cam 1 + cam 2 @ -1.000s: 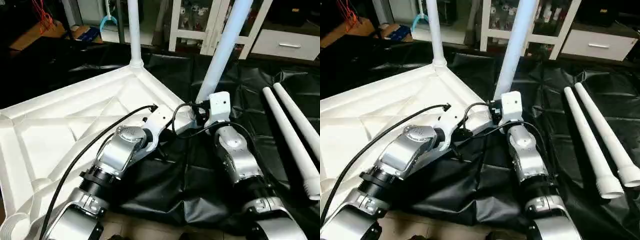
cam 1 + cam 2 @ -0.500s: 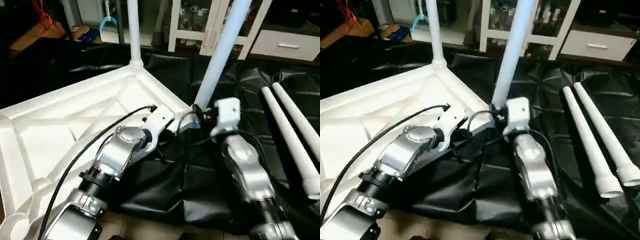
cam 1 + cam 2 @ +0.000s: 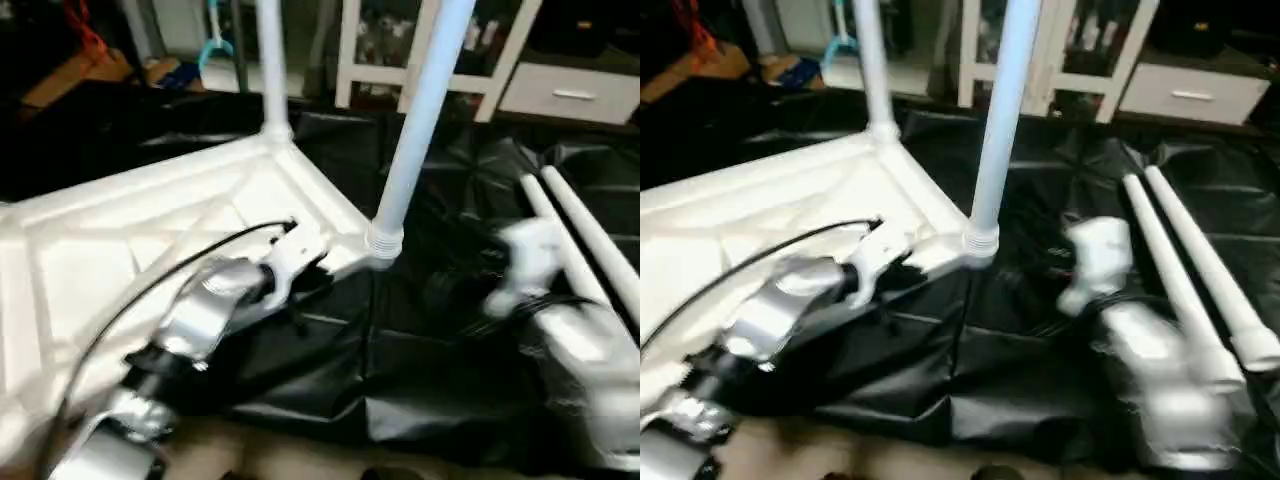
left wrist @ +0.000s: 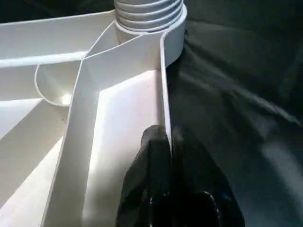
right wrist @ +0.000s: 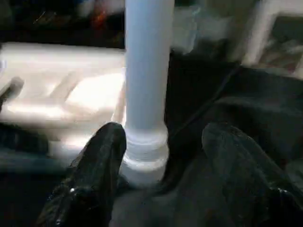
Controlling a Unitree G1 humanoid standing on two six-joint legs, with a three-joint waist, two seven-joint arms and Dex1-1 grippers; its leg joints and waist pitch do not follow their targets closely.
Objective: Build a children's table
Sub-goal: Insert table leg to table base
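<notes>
The white table top (image 3: 120, 250) lies upside down on a black sheet, ribs facing up. One white leg (image 3: 268, 60) stands in its far corner socket. A second leg (image 3: 412, 120) stands in the near right corner, its threaded collar (image 4: 149, 14) at the socket. My left gripper (image 4: 169, 133) is shut on the top's thin rim just short of that corner. My right gripper (image 5: 168, 132) is open and drawn back from the second leg, its fingers (image 5: 106, 156) clear of the tube. Two loose legs (image 3: 585, 235) lie on the sheet to the right.
The black sheet (image 3: 400, 350) covers the floor under and in front of the table top. A white glass-door cabinet (image 3: 380, 50) and a white drawer unit (image 3: 570, 90) stand at the back. Cardboard and clutter sit at the back left.
My right gripper has come off the second leg and swung back to the right. The leg now stands on its own, more upright. My left gripper keeps its hold on the rim.
</notes>
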